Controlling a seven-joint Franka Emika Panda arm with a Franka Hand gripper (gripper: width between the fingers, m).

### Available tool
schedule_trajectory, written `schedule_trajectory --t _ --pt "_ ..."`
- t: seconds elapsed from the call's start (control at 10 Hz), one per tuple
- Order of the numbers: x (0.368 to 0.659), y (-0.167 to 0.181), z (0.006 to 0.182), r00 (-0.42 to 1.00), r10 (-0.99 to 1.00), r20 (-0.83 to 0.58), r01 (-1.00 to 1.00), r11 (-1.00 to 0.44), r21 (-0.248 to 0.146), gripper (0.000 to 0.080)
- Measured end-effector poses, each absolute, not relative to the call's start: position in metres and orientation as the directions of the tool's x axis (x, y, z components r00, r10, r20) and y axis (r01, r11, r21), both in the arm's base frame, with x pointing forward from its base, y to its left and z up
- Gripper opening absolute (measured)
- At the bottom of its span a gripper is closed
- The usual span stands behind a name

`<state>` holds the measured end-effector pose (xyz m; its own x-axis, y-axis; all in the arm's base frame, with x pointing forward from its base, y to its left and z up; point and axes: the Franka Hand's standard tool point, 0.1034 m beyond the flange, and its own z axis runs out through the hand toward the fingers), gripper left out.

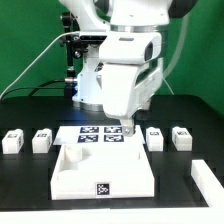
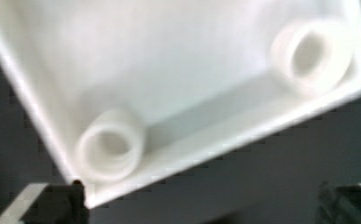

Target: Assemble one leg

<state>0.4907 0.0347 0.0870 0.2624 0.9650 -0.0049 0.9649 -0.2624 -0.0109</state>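
Four small white legs with marker tags stand in a row on the black table: two at the exterior view's left (image 1: 13,141) (image 1: 42,140) and two at its right (image 1: 155,138) (image 1: 181,136). My gripper (image 1: 128,128) hangs over the far edge of the large white square board (image 1: 70,176), between the two pairs and touching no leg. In the wrist view the gripper (image 2: 203,205) is open and empty, with one dark fingertip (image 2: 52,200) at each side. Below it lies the board (image 2: 195,80) with two round sockets (image 2: 109,145) (image 2: 310,55). No leg shows in the wrist view.
The marker board (image 1: 95,134) lies flat behind the square board. A white block (image 1: 206,178) sits at the front of the exterior view's right. The arm's base and cables stand at the back.
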Motion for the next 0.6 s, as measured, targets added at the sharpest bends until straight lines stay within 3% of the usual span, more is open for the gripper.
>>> schedule_trajectory --t 0.3,0.6 --pt "0.483 0.026 0.083 0.032 0.999 -0.008 0.999 -0.032 -0.008 0.065" --pt "0.469 0.017 0.072 -0.007 1.0 -0.013 1.0 0.007 -0.019 0.065"
